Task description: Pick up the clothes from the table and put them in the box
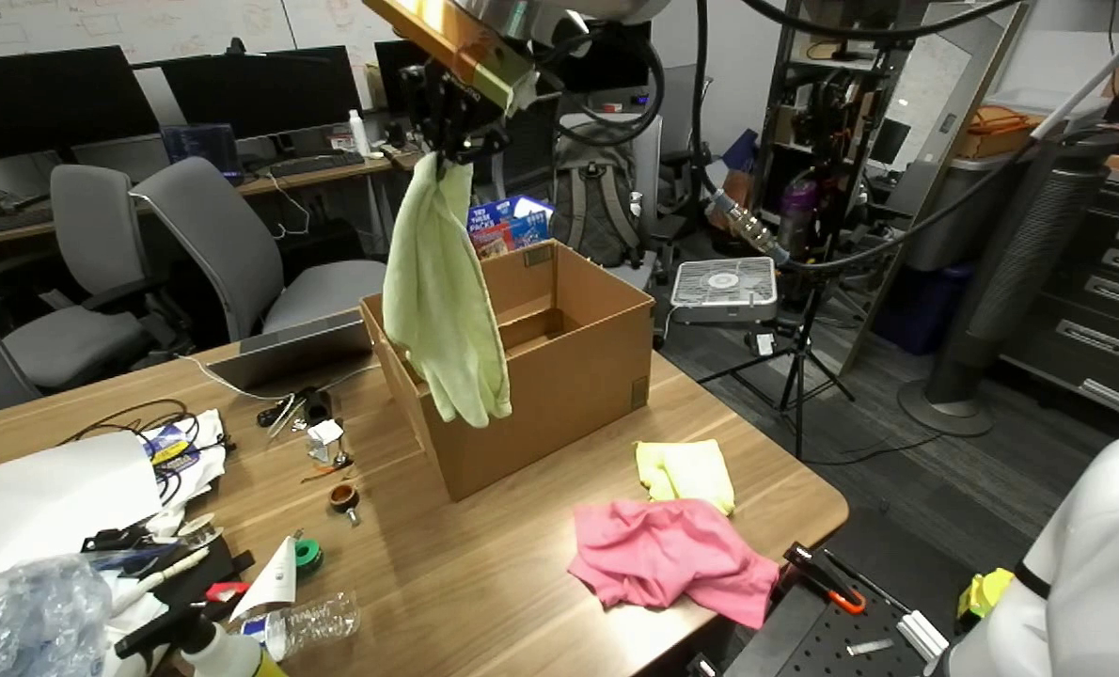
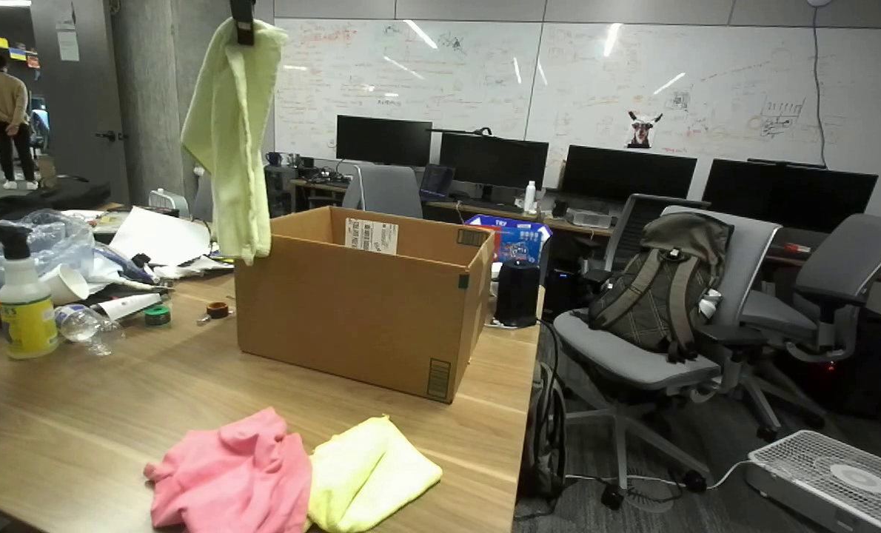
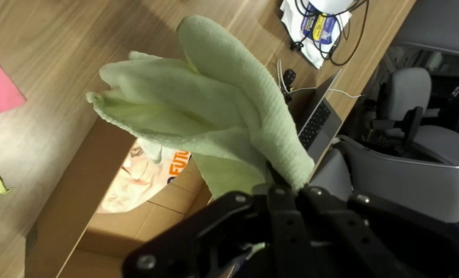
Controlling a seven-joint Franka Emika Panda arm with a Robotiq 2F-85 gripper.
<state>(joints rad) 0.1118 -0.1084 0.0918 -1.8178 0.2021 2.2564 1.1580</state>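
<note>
Pale green cloth (image 1: 439, 291) hangs clamped in the end effector (image 1: 442, 167) by the left edge of the box (image 1: 559, 404); open counter (image 1: 527, 527) separates the box from the near-side yellow garment (image 1: 686, 473) and pink garment (image 1: 663, 555).

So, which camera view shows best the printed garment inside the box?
The wrist view. It looks down into the box, so the printed garment shows with orange letters, partly hidden by the pale green cloth. Both exterior views show the box, but not this garment.
</note>
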